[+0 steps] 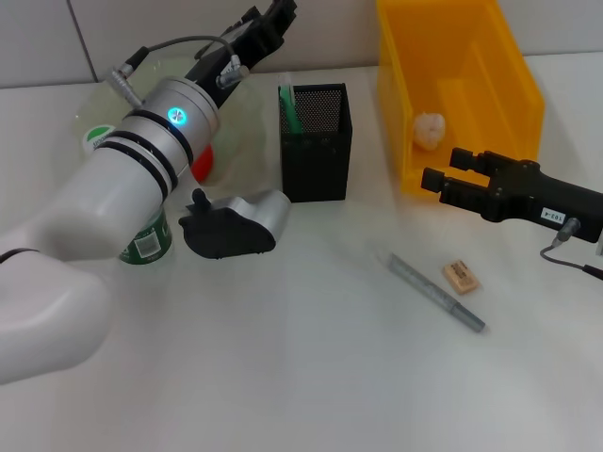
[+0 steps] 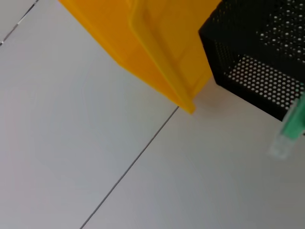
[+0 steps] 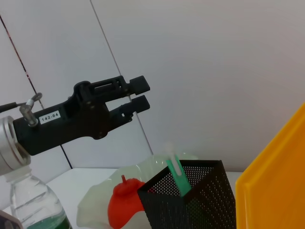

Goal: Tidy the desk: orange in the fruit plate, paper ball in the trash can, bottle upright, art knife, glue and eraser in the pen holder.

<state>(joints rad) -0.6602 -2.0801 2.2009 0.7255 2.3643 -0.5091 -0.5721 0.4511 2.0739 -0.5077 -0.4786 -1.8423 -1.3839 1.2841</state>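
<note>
My left gripper [image 1: 270, 19] [image 3: 143, 93] hangs open and empty above and behind the black mesh pen holder [image 1: 316, 141] [image 3: 190, 202] [image 2: 257, 62]. A green glue stick [image 1: 287, 108] [image 3: 178, 174] [image 2: 293, 126] stands inside the holder. The orange [image 1: 203, 162] [image 3: 125, 205] lies in the pale-green fruit plate [image 1: 240, 113] [image 3: 93, 207], partly hidden by my left arm. The bottle [image 1: 143, 240] [image 3: 28, 205] stands upright beside the plate. The paper ball [image 1: 429, 130] lies in the yellow trash can [image 1: 452, 66] [image 3: 276, 191] [image 2: 157, 47]. My right gripper [image 1: 441, 169] is open, low beside the can. The grey art knife [image 1: 438, 292] and the tan eraser [image 1: 461, 276] lie on the table in front of it.
A black and silver part of my left arm shows in front of the pen holder. A cable [image 1: 575, 259] trails from my right wrist. White table [image 1: 301, 377] stretches toward the front edge.
</note>
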